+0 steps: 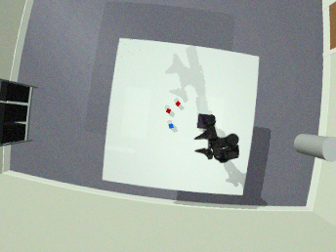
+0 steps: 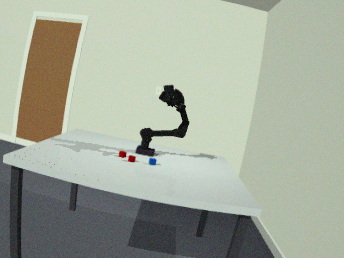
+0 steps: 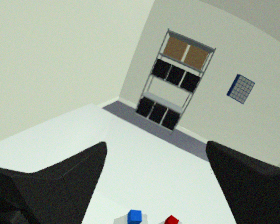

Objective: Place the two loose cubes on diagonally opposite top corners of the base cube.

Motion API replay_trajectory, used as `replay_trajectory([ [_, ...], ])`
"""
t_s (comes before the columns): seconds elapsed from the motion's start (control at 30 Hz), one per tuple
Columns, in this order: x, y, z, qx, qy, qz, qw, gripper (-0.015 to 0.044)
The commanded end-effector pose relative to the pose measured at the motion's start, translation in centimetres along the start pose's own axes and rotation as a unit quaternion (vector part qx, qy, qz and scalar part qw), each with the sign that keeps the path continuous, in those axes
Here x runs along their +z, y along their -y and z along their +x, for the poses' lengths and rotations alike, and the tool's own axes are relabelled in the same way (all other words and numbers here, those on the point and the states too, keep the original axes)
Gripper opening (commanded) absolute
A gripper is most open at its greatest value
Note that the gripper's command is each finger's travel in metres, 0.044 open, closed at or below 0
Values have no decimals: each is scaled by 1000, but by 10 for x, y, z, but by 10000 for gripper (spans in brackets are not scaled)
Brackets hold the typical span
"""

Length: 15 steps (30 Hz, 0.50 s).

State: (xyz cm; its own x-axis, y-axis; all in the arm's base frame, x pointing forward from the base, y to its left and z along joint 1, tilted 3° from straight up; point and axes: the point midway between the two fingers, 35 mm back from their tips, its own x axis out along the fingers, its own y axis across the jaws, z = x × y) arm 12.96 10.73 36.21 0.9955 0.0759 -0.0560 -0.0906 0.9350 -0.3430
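On the white table [image 1: 142, 160] [image 2: 200, 192], three small cubes rest apart from one another, with none stacked. The blue cube [image 1: 171, 126] [image 2: 152, 161] [image 3: 134, 216] lies nearest the bottom edge of the top view among the three. Two red cubes are located near each other: one red cube [image 1: 168, 110] [image 2: 131, 158] and a second red cube [image 1: 178, 104] [image 2: 122, 154]. In the top view, the first is positioned between the blue cube and the second, offset to the left. Which cube serves as the fixed base cannot be told.

The black arm [image 2: 167, 133] is mounted on the table; its base [image 1: 202, 121] [image 2: 141, 151] stands to the right of the cubes in the top view. In the exterior view, the upper links rise from a bent joint, and the end effector is raised well above the table surface.

The gripper [image 1: 196, 145] [image 3: 156, 147] is wide open, near its full opening. Its two dark fingers stand well apart, with nothing held between them. The wrist view shows the blue cube and one red cube at its lower edge. Beyond the table, a shelf unit [image 3: 162, 55] with black bins stands against the wall.
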Motion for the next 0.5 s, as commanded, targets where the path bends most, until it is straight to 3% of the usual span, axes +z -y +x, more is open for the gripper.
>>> replay_trajectory([
  [0.0,0,1,0,0,-1,1,1000,374],
  [0.13,-7,29,-1,-4,-30,12,999,269],
  [0.47,-47,103,7,10,-138,32,990,265],
])
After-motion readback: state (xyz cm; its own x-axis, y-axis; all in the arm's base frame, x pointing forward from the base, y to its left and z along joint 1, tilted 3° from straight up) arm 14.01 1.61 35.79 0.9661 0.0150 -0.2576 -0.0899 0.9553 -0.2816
